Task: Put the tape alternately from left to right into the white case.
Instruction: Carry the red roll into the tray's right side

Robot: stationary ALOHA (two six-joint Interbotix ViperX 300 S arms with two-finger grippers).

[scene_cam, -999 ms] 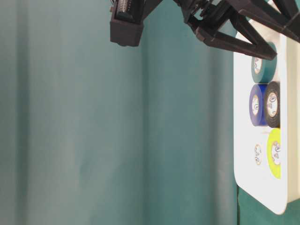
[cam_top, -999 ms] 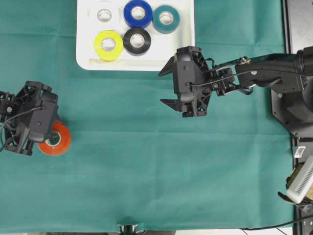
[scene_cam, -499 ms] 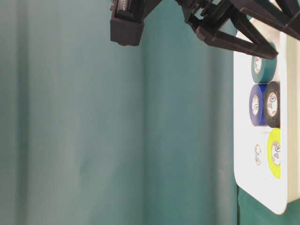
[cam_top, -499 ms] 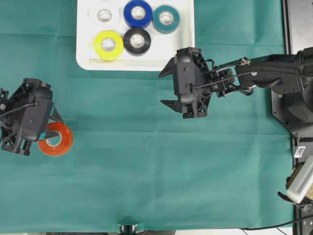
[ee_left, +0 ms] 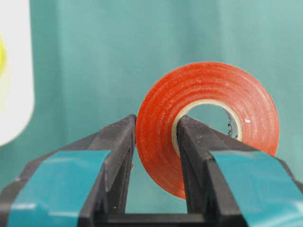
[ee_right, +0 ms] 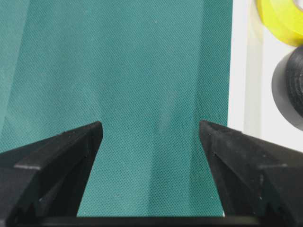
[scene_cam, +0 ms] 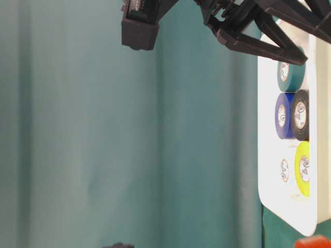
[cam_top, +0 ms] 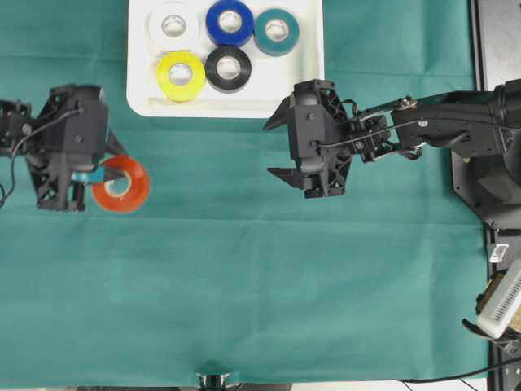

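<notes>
Holding the orange-red roll (cam_top: 120, 185), my left gripper (ee_left: 154, 156) is clenched on it: one finger (ee_left: 116, 161) presses the outer face of the tape band and the other sits inside the cream core, so the band is pinched between them. In the overhead view this roll hangs at the left of the scene, over the green cloth (cam_top: 244, 285) that covers the tabletop, just below the near left corner of the white case (cam_top: 244, 107) and apart from it. In the table-level view only a sliver of the roll shows at the bottom edge.

The white case lies at the far edge of the cloth. Five rolls rest in it:
- white roll (cam_top: 172, 26), far row, left;
- blue roll (cam_top: 229, 22), far row, middle;
- teal roll (cam_top: 276, 31), far row, right;
- yellow roll (cam_top: 180, 75), near row, left;
- black roll (cam_top: 227, 68), near row, touching the blue roll.

My right gripper (cam_top: 277, 148) is released, jaws spread wide with only cloth between them. It hovers near the right near corner of the case, holding nothing.
</notes>
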